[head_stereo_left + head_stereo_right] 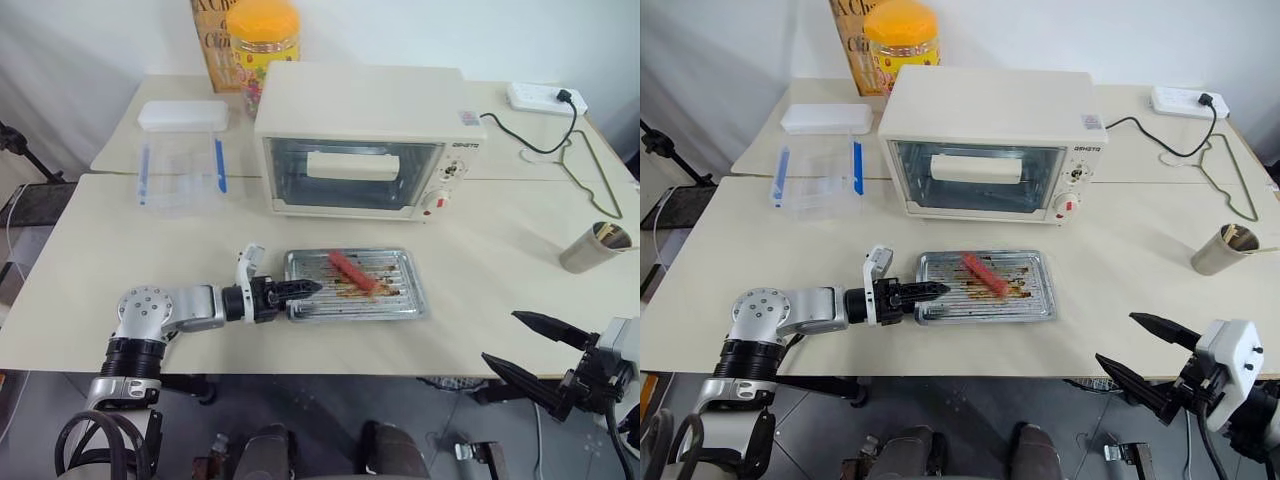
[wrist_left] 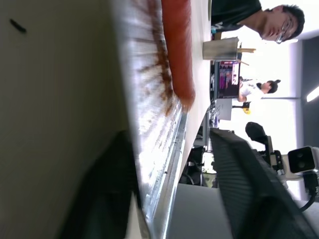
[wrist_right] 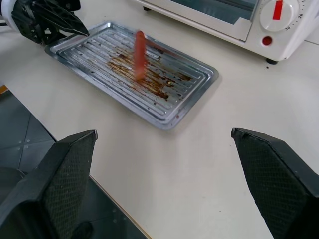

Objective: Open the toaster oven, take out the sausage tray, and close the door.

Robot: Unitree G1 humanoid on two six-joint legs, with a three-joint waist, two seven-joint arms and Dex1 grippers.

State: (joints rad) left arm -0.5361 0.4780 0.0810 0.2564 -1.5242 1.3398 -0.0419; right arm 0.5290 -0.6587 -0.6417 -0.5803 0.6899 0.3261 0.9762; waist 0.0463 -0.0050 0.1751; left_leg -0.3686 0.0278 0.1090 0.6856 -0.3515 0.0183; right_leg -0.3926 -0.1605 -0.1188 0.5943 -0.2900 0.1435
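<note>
The cream toaster oven (image 1: 360, 105) stands at the back of the table with its glass door (image 1: 352, 175) closed. In front of it the silver sausage tray (image 1: 400, 300) lies flat on the table, one red sausage (image 1: 352, 270) on its ribs. My left gripper (image 1: 305, 288) lies level at the tray's left rim. In the left wrist view its fingers (image 2: 249, 189) stand apart with the rim between them, a gap showing on one side. My right gripper (image 1: 500, 337) hangs open and empty off the table's front right edge, well clear of the tray (image 3: 99, 59).
A clear plastic box with blue clips (image 1: 182, 155) stands left of the oven, a yellow-lidded jar (image 1: 262, 40) behind it. A power strip (image 1: 545, 97), a wire hanger (image 1: 590, 170) and a cup (image 1: 597, 247) lie at the right. People (image 2: 269, 25) sit in the background.
</note>
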